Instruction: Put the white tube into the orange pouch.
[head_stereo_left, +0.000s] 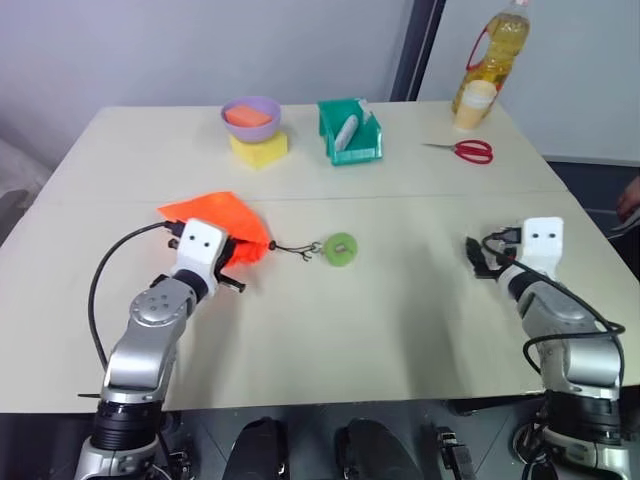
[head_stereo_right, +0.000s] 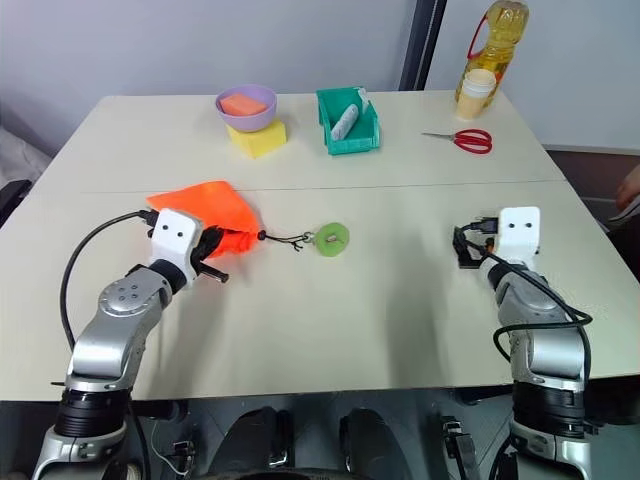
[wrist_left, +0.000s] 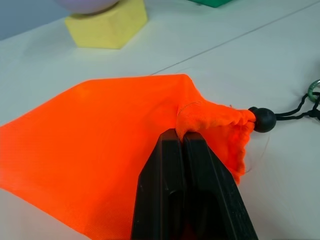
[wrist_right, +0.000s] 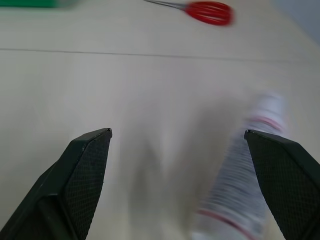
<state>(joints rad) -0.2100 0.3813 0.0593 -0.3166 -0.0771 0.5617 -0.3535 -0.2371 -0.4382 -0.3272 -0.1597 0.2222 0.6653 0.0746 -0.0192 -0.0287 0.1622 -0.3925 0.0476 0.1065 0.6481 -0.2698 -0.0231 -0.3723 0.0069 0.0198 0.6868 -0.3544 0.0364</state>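
While the left claw (wrist_left: 182, 142) pinches the orange pouch (wrist_left: 110, 140) rim, the wide-open, empty right claw (wrist_right: 177, 145) hasn't grabbed the white tube (wrist_right: 245, 180) at its 4 o'clock.

The beige table (head_stereo_left: 400, 300) carries the orange pouch (head_stereo_left: 215, 215), green disc (head_stereo_left: 340, 250), red scissors (head_stereo_left: 470, 150), yellow block (head_stereo_left: 258, 150), green bin (head_stereo_left: 350, 135).

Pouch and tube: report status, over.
Left pincer shut on pouch rim. Right pincer open, tube ahead of it, ungripped, outside pouch. Pouch mouth bunched at cord bead.
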